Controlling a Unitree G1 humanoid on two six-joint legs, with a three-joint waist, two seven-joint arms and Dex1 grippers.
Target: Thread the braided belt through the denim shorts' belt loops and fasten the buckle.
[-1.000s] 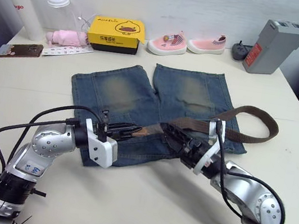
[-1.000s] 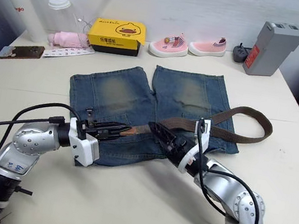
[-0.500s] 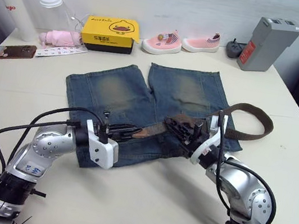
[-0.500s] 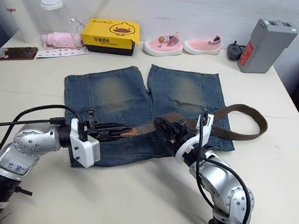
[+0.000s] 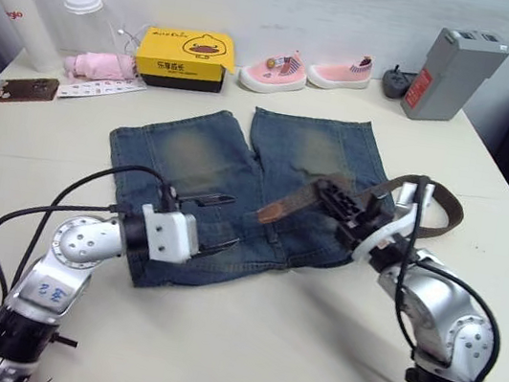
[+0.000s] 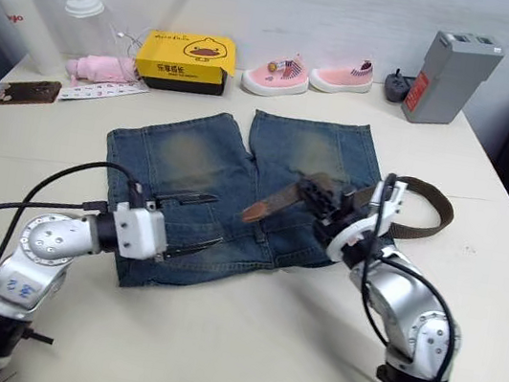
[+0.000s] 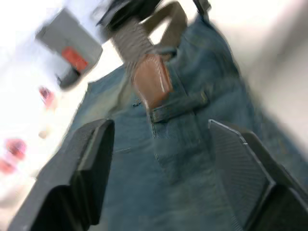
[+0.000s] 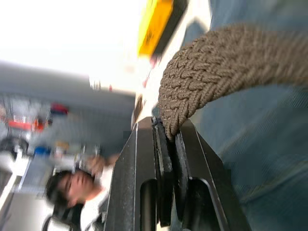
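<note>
Now the right gripper [image 5: 336,197] is clamped on the braided belt [image 5: 293,206]; at its 8 o'clock, the left gripper [image 5: 218,222] has fingers apart over the denim shorts [image 5: 192,157]

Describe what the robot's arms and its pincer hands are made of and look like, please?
Both arms are rounded silver-grey metal segments with black joints and loose black cables looping alongside. Each wrist carries a white boxy block. The left gripper and right gripper each have two slim black fingers; the left one's inner pads are finely ribbed. A small blue marking sits on the left arm.
</note>
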